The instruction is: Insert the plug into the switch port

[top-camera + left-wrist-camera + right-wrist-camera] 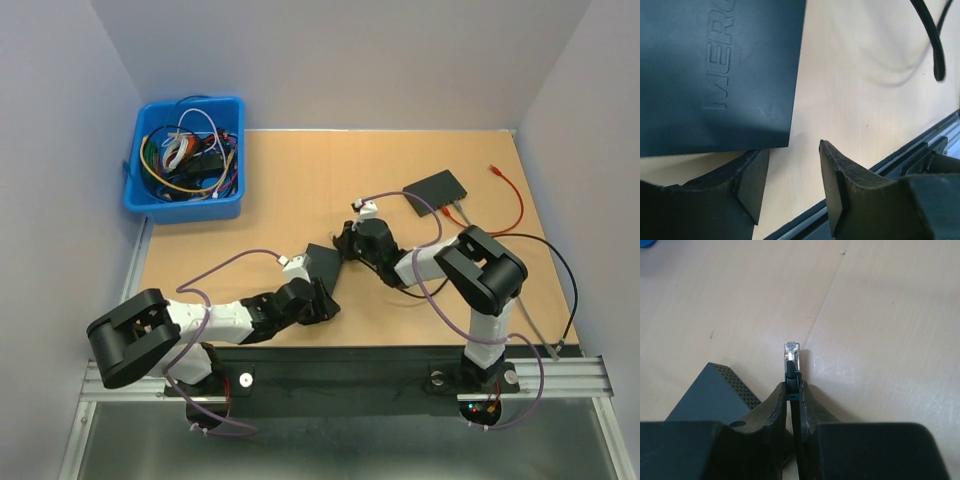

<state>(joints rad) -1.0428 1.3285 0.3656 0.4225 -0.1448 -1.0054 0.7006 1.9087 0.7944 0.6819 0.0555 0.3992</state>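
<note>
A small black switch (323, 262) lies mid-table; the left wrist view shows its embossed top (715, 65), the right wrist view a perforated corner (715, 390). My left gripper (322, 296) is open and empty just near of the switch, its fingers (792, 150) straddling bare table below the switch's near corner. My right gripper (351, 243) is shut on a black-booted cable plug; its clear tip (791, 351) sticks out past the fingertips (793, 386), right of the switch. The switch's ports are hidden.
A second black switch (435, 191) with a red cable (512, 195) lies at the back right. A blue bin (186, 160) of tangled cables stands at the back left. A black cable (563, 272) loops along the right side, and also shows in the left wrist view (935, 45).
</note>
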